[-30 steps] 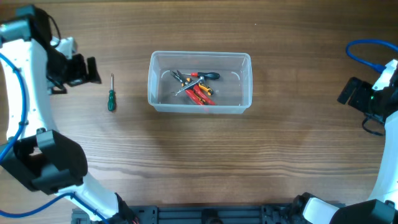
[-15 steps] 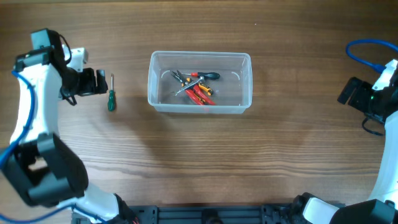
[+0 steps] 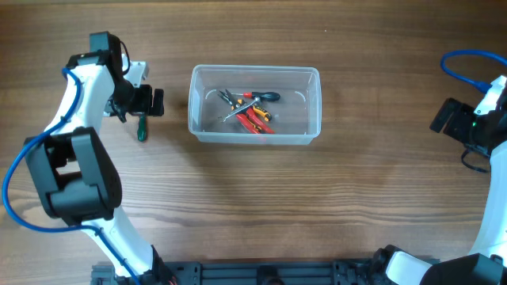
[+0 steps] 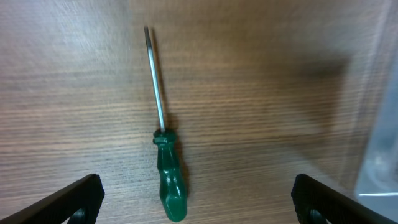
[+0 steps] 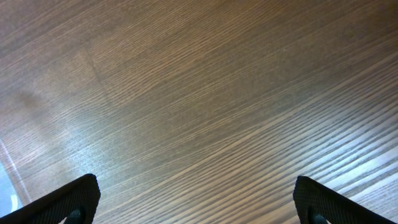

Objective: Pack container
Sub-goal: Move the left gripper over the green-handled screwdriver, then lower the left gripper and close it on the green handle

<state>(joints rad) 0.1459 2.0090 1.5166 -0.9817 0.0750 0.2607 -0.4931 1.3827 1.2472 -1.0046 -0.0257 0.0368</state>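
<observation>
The container [image 3: 254,137], a clear plastic tub, stands mid-table and holds several hand tools, among them red-handled pliers [image 3: 255,119]. A green-handled screwdriver [image 3: 142,128] lies on the wood to the left of the tub. My left gripper [image 3: 150,102] hovers over its shaft, open. In the left wrist view the screwdriver [image 4: 170,186] lies lengthwise between the wide-apart fingers, handle nearest the left gripper [image 4: 198,200] and touching neither finger. The tub's wall [image 4: 384,124] shows at the right edge. My right gripper [image 3: 446,117] is at the far right, open over bare wood [image 5: 196,202].
A blue cable [image 3: 467,67] loops by the right arm at the far right edge. The left arm's base and links [image 3: 71,178] occupy the front left. Bare wooden tabletop surrounds the tub.
My left arm has swung right from the table's left edge and now hangs over the green screwdriver. The right arm and the tub have not moved.
</observation>
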